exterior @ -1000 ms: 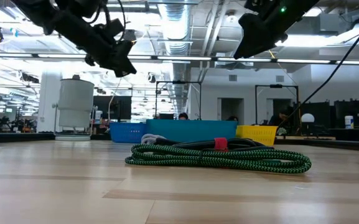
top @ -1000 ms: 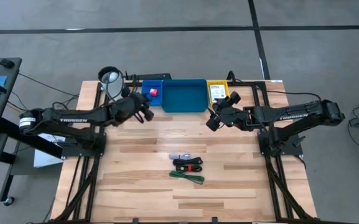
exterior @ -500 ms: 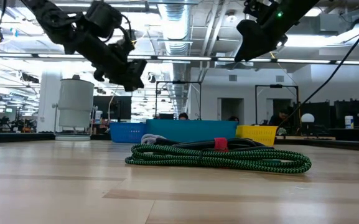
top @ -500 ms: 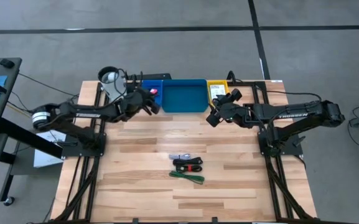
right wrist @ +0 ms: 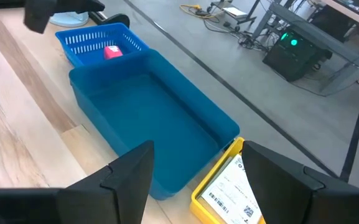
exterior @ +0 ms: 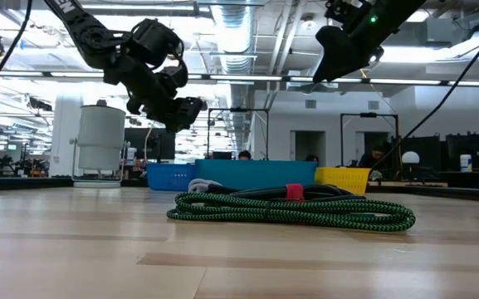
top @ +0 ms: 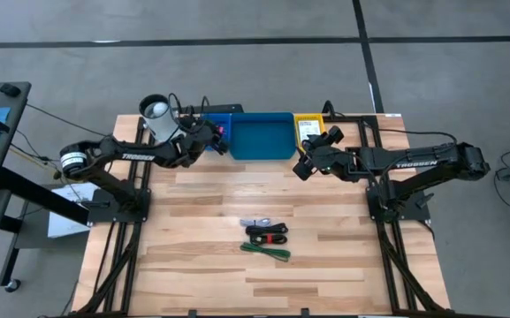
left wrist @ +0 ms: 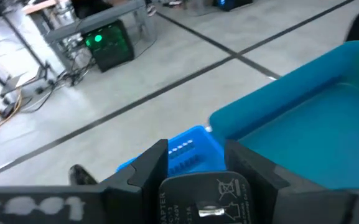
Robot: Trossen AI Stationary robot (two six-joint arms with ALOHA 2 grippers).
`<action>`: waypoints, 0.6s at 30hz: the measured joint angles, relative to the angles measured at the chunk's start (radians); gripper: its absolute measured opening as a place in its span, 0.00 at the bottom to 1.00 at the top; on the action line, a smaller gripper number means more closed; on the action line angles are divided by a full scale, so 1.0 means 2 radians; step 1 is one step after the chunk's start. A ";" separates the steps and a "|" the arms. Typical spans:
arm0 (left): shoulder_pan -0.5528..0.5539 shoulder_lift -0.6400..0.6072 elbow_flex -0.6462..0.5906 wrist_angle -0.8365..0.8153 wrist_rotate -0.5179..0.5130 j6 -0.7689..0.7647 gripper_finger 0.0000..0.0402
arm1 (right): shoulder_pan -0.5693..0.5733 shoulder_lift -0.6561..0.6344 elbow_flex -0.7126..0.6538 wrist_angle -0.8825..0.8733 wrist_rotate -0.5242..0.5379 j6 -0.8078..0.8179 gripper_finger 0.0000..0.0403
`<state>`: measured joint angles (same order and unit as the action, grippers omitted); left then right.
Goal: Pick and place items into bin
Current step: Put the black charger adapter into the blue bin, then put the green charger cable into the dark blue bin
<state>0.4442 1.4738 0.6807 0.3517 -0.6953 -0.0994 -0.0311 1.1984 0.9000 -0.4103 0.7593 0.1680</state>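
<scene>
Overhead, the left gripper (top: 214, 141) is hovering over the small blue basket (right wrist: 95, 42), fingers gripping a black block (left wrist: 205, 198). A pink-red cube (right wrist: 111, 52) is lying inside. The right gripper (top: 305, 168), fingers wide, is waiting beside the teal bin (top: 262, 137). The cable bundle (top: 267, 233) and green cord (top: 266, 252) are lying mid-desk, unpicked.

You see two grippers: the left gripper (top: 216, 141), closed on one black block (left wrist: 205, 198), and the right gripper (top: 301, 168), fingers apart. Three containers line the table's far edge: one blue basket (right wrist: 96, 42), one teal bin (top: 262, 137), one yellow bin (top: 308, 129). You count one pink-red cube (right wrist: 111, 52) in the basket, one white card (right wrist: 231, 186) in the yellow bin. One white cup (top: 158, 119). Mid-table lie one silvery piece (top: 255, 222), one black-red cable bundle (top: 267, 232), one coiled green cord (top: 266, 252).
</scene>
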 joint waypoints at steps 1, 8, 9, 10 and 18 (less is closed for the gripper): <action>0.006 0.000 0.000 -0.004 0.000 -0.003 0.35 | 0.000 0.000 0.000 0.000 0.000 0.000 0.59; 0.030 0.000 0.000 -0.014 0.043 0.002 0.36 | 0.000 0.000 0.000 0.000 0.000 0.008 0.59; 0.032 0.000 0.000 -0.013 0.050 0.003 0.36 | 0.000 0.000 0.000 0.000 0.000 0.011 0.59; 0.034 0.000 0.000 -0.013 0.056 0.003 0.36 | 0.000 0.000 0.000 0.000 0.000 0.013 0.59; 0.035 0.000 0.000 -0.012 0.066 0.032 0.37 | 0.000 0.000 0.000 0.000 0.000 0.018 0.59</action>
<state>0.5137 1.4738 0.6807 0.3277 -0.5632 -0.0364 -0.0308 1.1984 0.9001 -0.4103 0.7593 0.2031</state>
